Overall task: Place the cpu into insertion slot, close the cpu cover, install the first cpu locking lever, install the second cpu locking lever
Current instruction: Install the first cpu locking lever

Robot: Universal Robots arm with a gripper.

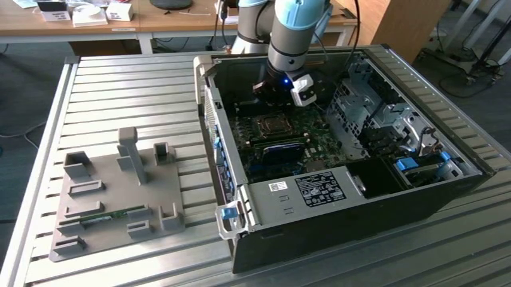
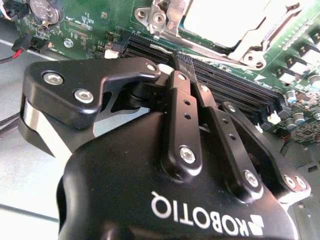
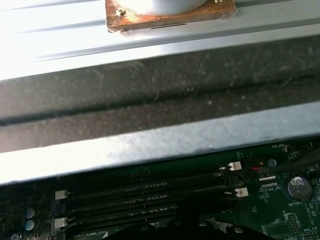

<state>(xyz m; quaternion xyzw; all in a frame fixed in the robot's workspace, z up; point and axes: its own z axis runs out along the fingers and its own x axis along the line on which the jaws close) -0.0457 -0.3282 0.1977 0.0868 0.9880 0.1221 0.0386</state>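
The gripper (image 2: 172, 64), fingers pinched narrow, hangs by the memory slots (image 2: 235, 82); the cpu cover (image 2: 260, 40) lies over the cpu (image 2: 220, 20)

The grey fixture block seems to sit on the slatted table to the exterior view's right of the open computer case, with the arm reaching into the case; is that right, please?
Not quite. The exterior view shows the grey fixture block on the slatted table to the exterior view's left of the open computer case, not its right. The arm does reach into the case.
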